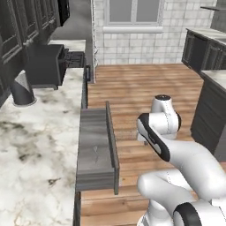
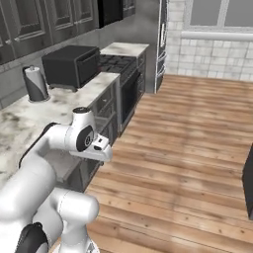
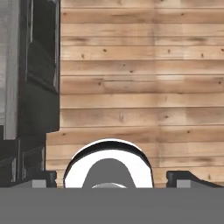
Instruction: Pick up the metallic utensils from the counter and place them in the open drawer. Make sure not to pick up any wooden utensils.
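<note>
While the white marble counter stretches left, the open drawer juts from it holding a small metal spoon; the gripper, jaws apart, faces plank floor. No writing is legible.

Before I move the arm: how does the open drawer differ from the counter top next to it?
The counter is white marble with grey-brown veining; the open drawer is plain dark grey. The counter is broad; the drawer is narrow, with low sides. The counter sits higher; the drawer juts out just below its edge, over the wooden floor. Both have flat surfaces.
</note>
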### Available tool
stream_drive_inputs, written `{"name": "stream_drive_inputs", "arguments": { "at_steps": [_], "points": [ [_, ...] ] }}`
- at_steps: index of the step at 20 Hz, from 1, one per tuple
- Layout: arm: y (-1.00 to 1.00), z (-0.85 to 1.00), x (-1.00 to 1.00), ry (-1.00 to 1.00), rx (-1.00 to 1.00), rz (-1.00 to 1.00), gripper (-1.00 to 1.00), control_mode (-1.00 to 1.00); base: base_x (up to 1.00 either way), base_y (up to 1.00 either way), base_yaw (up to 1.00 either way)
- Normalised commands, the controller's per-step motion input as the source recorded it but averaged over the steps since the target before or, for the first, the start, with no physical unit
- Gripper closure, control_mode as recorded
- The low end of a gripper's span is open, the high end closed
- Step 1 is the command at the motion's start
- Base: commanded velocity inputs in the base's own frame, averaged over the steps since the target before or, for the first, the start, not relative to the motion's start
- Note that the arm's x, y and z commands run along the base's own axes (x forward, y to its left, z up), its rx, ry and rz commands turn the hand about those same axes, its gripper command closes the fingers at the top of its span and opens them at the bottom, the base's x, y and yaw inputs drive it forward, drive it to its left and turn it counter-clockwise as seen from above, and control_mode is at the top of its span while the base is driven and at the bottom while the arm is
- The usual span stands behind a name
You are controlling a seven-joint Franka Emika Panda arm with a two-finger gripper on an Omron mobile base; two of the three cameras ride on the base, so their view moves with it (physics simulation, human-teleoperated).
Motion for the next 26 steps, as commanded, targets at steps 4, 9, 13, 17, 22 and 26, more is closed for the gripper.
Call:
{"name": "stream_drive_inputs", "arguments": {
  "at_steps": [4,9,13,17,22,26],
  "points": [
    [0.0,0.0,0.0,0.0,0.0,0.0,-1.0,1.0,-0.49,-0.98,-0.02],
    [0.0,0.0,0.0,0.0,0.0,0.0,-1.0,1.0,-0.25,-1.0,-0.2],
    [0.0,0.0,0.0,0.0,0.0,0.0,-1.0,1.0,-0.05,-1.0,-0.3],
    [0.0,0.0,0.0,0.0,0.0,0.0,-1.0,1.0,0.03,-1.0,-0.29],
    [0.0,0.0,0.0,0.0,0.0,0.0,-1.0,1.0,0.18,-1.0,-0.13],
    [0.0,0.0,0.0,0.0,0.0,0.0,-1.0,1.0,0.14,-1.0,-0.12]
  ]
}}
